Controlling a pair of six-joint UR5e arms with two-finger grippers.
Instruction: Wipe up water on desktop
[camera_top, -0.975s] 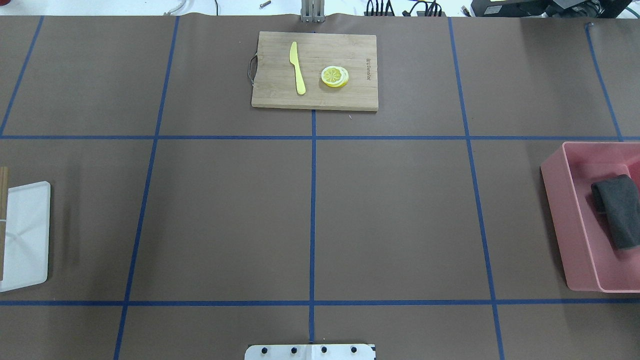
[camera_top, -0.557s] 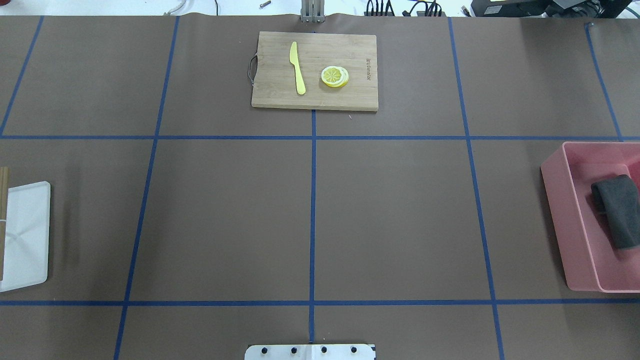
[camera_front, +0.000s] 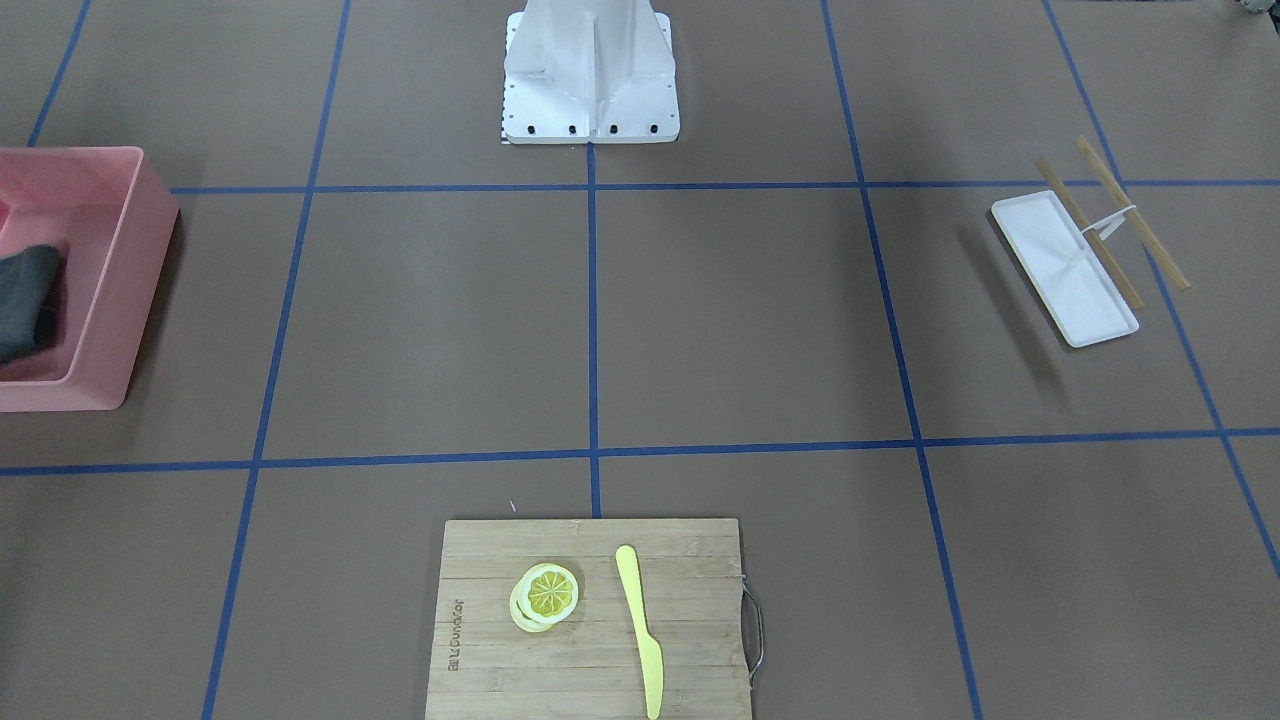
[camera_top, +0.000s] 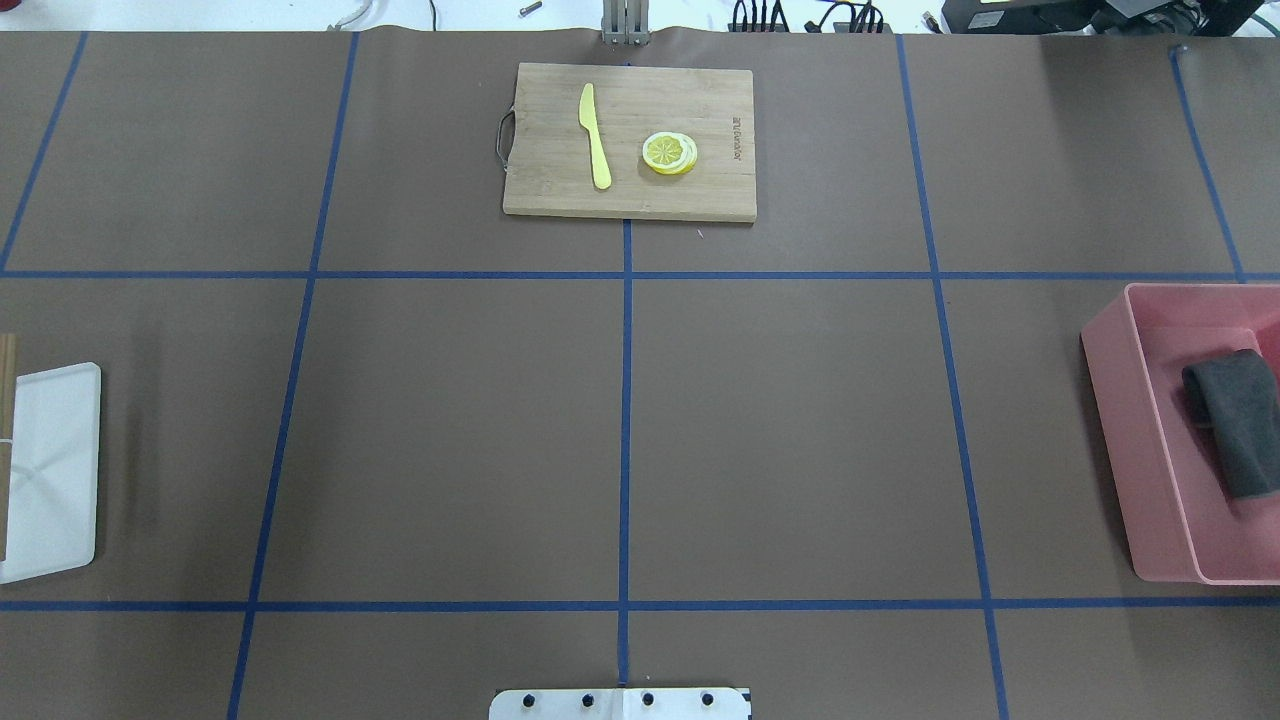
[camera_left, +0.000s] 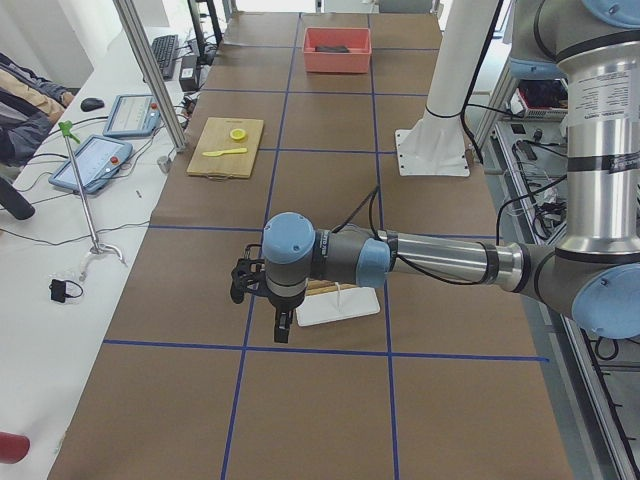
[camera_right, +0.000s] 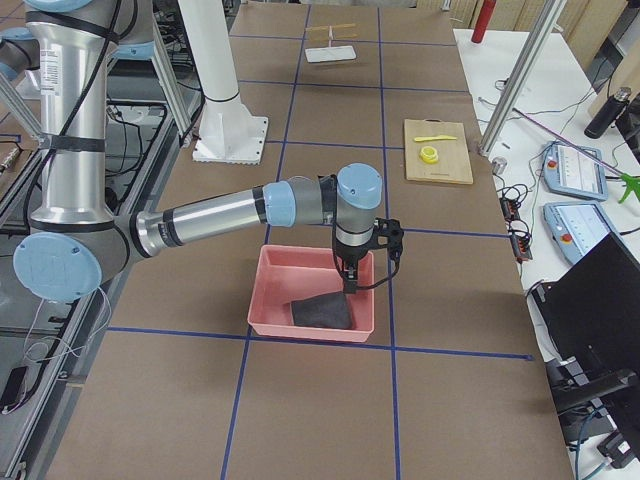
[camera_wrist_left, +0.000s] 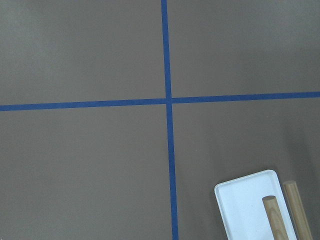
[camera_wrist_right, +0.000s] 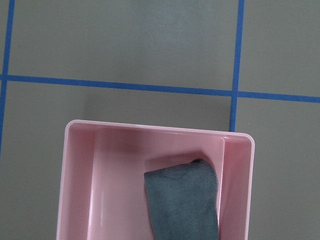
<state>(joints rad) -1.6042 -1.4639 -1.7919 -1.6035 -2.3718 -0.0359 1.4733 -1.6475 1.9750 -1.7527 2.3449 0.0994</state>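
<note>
The desktop (camera_top: 450, 430) is a matte brown tabletop with a blue tape grid; I can make out no water on it. A folded dark grey cloth (camera_top: 1235, 420) lies in a pink bin (camera_top: 1110, 400) at the right edge, and shows in the right wrist view (camera_wrist_right: 182, 202). My right gripper (camera_right: 350, 280) hangs over the bin's rim, above the cloth; I cannot tell if it is open. My left gripper (camera_left: 283, 325) hangs above the table beside a white tray (camera_left: 340, 305); I cannot tell if it is open. No fingers show in either wrist view.
A bamboo cutting board (camera_top: 540, 190) at the far middle carries a yellow knife (camera_top: 595, 135) and lemon slices (camera_top: 669, 153). The white tray (camera_top: 60, 470) with wooden chopsticks (camera_front: 1130, 215) lies at the left edge. The foot of a white stand is at the near edge.
</note>
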